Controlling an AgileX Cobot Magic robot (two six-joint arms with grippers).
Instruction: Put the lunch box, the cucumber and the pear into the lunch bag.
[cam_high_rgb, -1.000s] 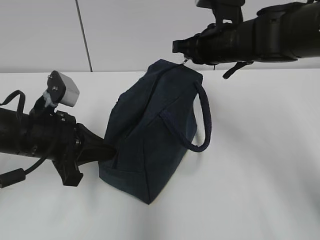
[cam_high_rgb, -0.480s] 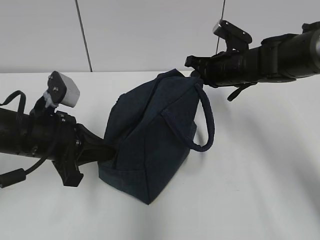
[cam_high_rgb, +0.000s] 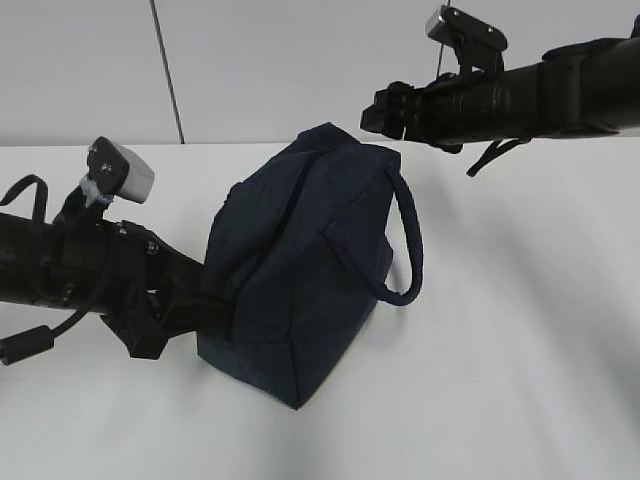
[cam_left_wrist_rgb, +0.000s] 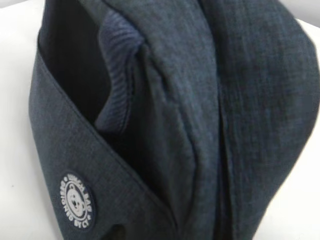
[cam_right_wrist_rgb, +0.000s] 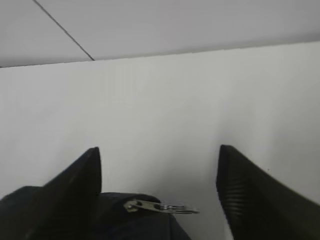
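Observation:
The dark navy lunch bag (cam_high_rgb: 300, 270) stands in the middle of the white table, its top closed and peaked. My left gripper (cam_high_rgb: 205, 300) presses into the bag's lower left side, its tips buried in the fabric and opening; the left wrist view shows only the bag's fabric (cam_left_wrist_rgb: 200, 125) and a round white logo patch (cam_left_wrist_rgb: 76, 203). My right gripper (cam_right_wrist_rgb: 159, 149) is open and hovers just above the bag's top right end (cam_high_rgb: 385, 108). The metal zipper pull (cam_right_wrist_rgb: 160, 206) lies loose between and below its fingers. The lunch box, cucumber and pear are out of view.
One loop handle (cam_high_rgb: 410, 240) hangs down the bag's right side. The white table (cam_high_rgb: 520, 330) extends to the right and in front of the bag. A pale wall (cam_high_rgb: 280, 60) rises behind it.
My right gripper, at the zipper pull a second ago, dipped to the right and has now lifted off it, open. The bag's top has settled slightly left. My left arm has barely shifted.

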